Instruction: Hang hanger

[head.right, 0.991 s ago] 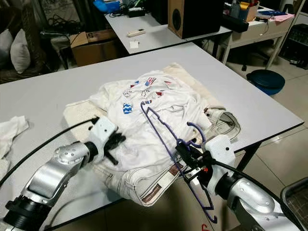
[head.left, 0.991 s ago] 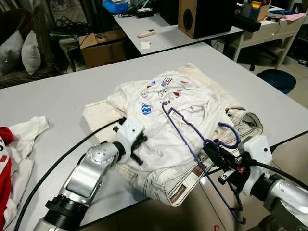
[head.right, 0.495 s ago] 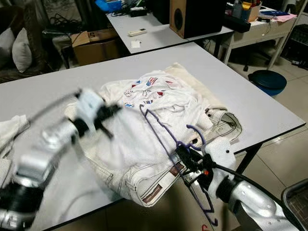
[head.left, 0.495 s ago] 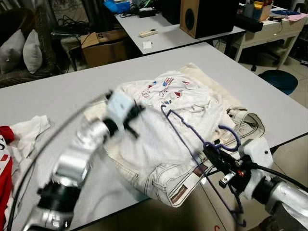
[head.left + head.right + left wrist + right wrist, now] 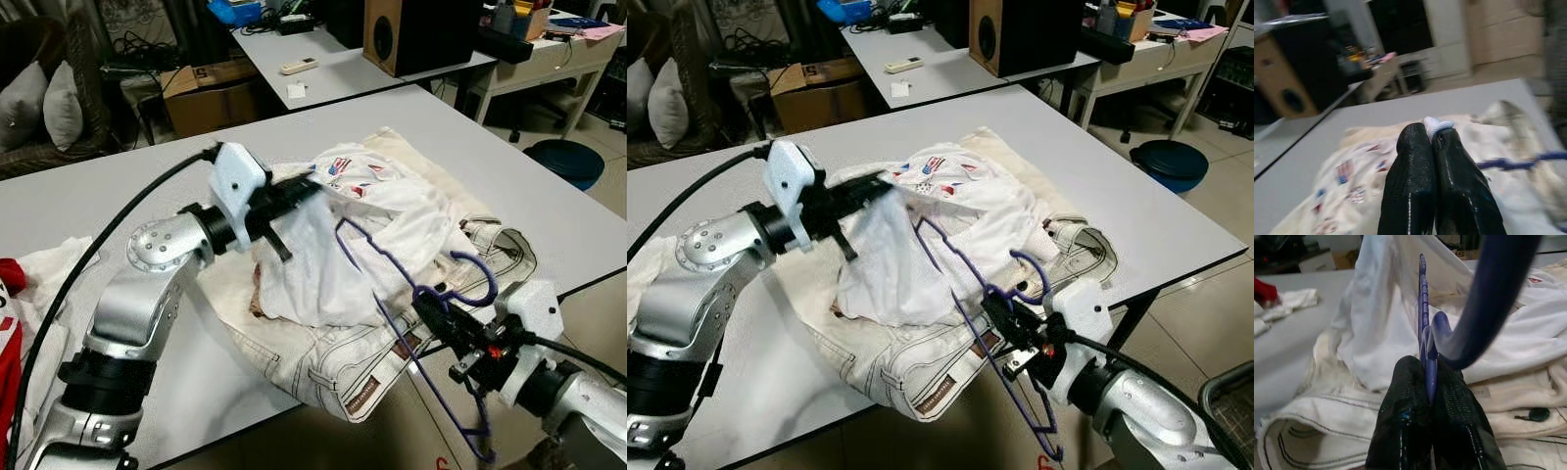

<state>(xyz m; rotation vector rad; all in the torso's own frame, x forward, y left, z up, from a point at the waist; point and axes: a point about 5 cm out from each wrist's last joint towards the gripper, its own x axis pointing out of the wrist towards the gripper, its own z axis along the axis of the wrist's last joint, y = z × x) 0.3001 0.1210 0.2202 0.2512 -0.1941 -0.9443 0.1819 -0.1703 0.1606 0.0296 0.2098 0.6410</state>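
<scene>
Left gripper: the left gripper point(image 5: 312, 184) was raised above the tabletop point(image 5: 118, 196), fingers point(image 5: 1415, 166) pressed together on a fold of the shirt point(image 5: 343, 264), a tuft of white cloth poking out between the tips.
Shirt: white with small red and blue prints; it hung down from the left gripper as a lifted flap, its lower part resting on the pile beneath.
Right gripper: the right gripper point(image 5: 431, 311) sat at the near tabletop edge, past the pile from the left gripper, clamped on the hanger point(image 5: 392, 284) just below its hook.
Hanger: purple wire; from the right gripper one arm ran up over the shirt toward the left gripper, ending a little short of it; the other arm dropped below the tabletop edge; the hook curled up just beyond the right gripper's fingers point(image 5: 1410, 421).
Jeans: pale jeans point(image 5: 333, 367) lay under the shirt, below and between both grippers, waistband and a brown label at the near edge.
Jeans legs: the cream legs of the jeans lay beneath the shirt, showing beyond it on the far side from the right gripper.
Other cloth: red and white cloth point(image 5: 29, 294) lay well apart, on the outer side of the left arm.
Containers: a cardboard box point(image 5: 211, 96) stood on the floor far beyond the left gripper, contents hidden; a dark blue bin point(image 5: 563, 162) stood on the floor far beyond the right gripper, contents not discernible.
</scene>
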